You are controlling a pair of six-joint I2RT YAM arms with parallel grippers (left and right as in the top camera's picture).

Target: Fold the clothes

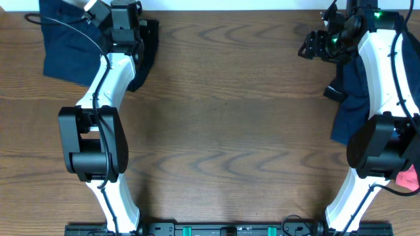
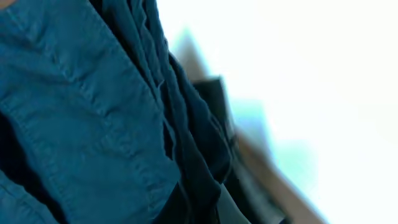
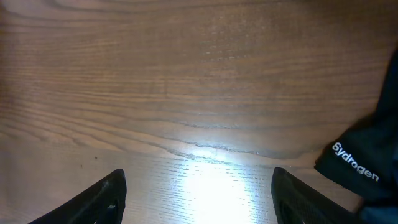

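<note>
A pair of navy shorts lies bunched at the far left corner of the table, and its fabric fills about the left half of the left wrist view. Folds run down to where my left gripper sits; the cloth shows between its jaws, which are shut on it. A black garment lies beside the left arm, also showing as dark fabric. More navy clothes lie under the right arm. My right gripper hangs open over bare wood, nothing between its fingers. A dark garment with white lettering lies just to its right.
A coral-pink garment lies at the right edge behind the right arm's base. The wooden table stretches between the two arms. A white wall runs along the far table edge.
</note>
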